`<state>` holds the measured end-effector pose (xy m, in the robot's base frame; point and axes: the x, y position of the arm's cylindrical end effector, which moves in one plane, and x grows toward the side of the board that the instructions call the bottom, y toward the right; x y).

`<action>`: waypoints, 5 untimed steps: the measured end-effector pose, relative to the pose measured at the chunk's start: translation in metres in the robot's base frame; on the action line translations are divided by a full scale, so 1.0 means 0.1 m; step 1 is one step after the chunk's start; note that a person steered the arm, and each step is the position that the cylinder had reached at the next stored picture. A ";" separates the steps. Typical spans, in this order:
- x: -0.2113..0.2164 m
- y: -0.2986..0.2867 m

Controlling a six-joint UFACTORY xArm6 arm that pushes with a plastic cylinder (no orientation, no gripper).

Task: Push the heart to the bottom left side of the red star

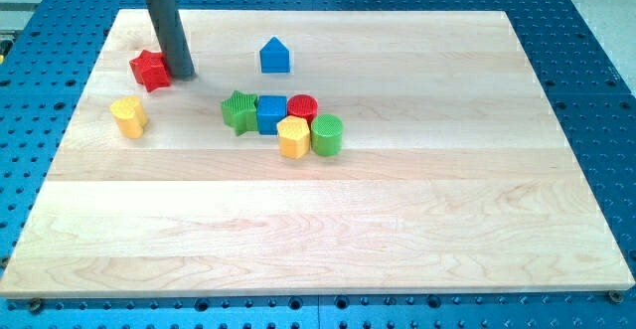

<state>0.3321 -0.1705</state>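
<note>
A red star (150,70) lies at the board's upper left. A yellow heart (128,116) lies below it and slightly to its left, apart from it. My tip (182,73) rests on the board just to the right of the red star, touching or nearly touching it. The rod rises from there toward the view's top left.
A blue house-shaped block (275,56) sits at the upper middle. A tight cluster lies mid-board: green star (238,110), blue cube (270,113), red cylinder (303,107), yellow hexagon (294,137), green cylinder (327,134). The wooden board (397,230) lies on a blue perforated table.
</note>
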 end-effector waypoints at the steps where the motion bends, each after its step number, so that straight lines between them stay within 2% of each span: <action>1: 0.58 0.27; 2: 0.78 0.01; 3: 0.78 -0.09; 5: 0.90 -0.09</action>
<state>0.4224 -0.1793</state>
